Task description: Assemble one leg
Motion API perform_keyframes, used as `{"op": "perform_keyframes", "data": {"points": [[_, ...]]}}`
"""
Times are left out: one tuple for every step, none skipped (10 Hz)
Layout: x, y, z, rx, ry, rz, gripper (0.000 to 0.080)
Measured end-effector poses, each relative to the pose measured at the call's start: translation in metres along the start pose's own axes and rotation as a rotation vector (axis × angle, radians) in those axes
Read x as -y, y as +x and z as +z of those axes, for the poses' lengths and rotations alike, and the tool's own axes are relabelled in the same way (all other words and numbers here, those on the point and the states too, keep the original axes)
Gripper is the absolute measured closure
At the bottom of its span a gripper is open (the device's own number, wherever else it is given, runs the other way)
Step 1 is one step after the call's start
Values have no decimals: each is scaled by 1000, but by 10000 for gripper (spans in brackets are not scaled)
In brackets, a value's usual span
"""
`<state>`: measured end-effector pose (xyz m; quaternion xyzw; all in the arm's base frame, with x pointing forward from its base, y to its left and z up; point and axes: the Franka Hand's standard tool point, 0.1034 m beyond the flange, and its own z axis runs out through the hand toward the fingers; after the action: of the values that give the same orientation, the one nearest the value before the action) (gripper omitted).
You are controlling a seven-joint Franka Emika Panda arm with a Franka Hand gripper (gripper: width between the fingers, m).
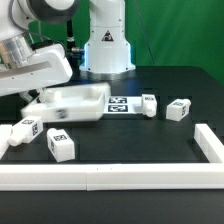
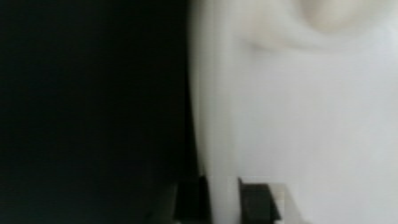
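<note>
Four legs (image 1: 60, 145) lie loose on the surface (image 1: 130, 145) near the panel (image 1: 78, 102); the blurred gripper (image 1: 32, 94) hangs over its edge; jaws' state unclear.

Your arm (image 1: 40, 65) | glossy white shells, black bands at the joints, wrist end blurred pale grey | your base (image 1: 107, 45): white, tapered, faint bluish glow | your gripper (image 2: 224, 200): two dark, blocky fingertips (image 2: 263, 200)

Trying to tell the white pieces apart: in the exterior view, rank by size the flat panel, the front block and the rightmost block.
1. Flat panel, clearly largest.
2 and 3. Front leg and rightmost leg: alike; the front one looks bigger, probably only from nearness.
</note>
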<state>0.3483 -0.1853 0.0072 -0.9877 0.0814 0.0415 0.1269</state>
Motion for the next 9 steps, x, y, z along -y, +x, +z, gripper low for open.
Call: {"op": "perform_keyframes", "data": {"points": [[0,0,0,1,0,-1,745],[0,0,0,1,0,-1,746],[0,0,0,1,0,-1,746],[0,0,0,1,0,-1,746],[2,1,-1,9,-1,8,746],[18,13,-17,29,-21,-15,746],[36,26,-33,24,-45,-66,746],[49,38,-40,19,-67,-113,746],[65,53,-46,18,-71,-136,746]]}}
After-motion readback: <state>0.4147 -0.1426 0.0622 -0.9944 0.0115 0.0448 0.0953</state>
